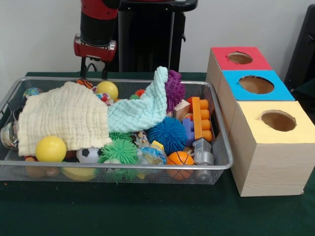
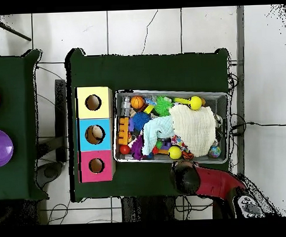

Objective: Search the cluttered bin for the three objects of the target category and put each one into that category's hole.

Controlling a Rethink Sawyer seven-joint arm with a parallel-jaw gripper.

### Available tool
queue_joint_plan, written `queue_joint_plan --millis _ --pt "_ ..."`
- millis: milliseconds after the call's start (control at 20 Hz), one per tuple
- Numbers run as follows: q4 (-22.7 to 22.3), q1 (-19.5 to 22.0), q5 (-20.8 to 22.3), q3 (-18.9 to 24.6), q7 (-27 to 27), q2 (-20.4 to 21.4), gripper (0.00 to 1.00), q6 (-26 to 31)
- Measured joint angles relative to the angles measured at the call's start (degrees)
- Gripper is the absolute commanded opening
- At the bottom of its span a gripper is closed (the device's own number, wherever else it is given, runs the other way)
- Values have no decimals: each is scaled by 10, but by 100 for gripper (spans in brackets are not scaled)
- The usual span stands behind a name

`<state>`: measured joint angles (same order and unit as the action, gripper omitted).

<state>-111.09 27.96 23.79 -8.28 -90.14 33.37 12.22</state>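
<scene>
Front view shows the hazard: a cream waffle-weave cloth [image 1: 64, 120] and a pale mint knitted cloth [image 1: 140, 108] cover much of the silver wire-mesh bin [image 1: 216, 167], just below the end effector [image 1: 94, 69], so a descent could snag fabric or clip the rim. The round hole in the red-topped wooden box [image 1: 239, 58] sits well off to the arm's side. The red arm hangs near vertical over the bin's far edge; its prongs look parted and empty, though dimly seen.
</scene>
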Motion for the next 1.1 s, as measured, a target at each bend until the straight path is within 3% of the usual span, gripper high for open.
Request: queue_joint_plan --millis 1100 --pt "14 12 18 55 0 35 100 43"
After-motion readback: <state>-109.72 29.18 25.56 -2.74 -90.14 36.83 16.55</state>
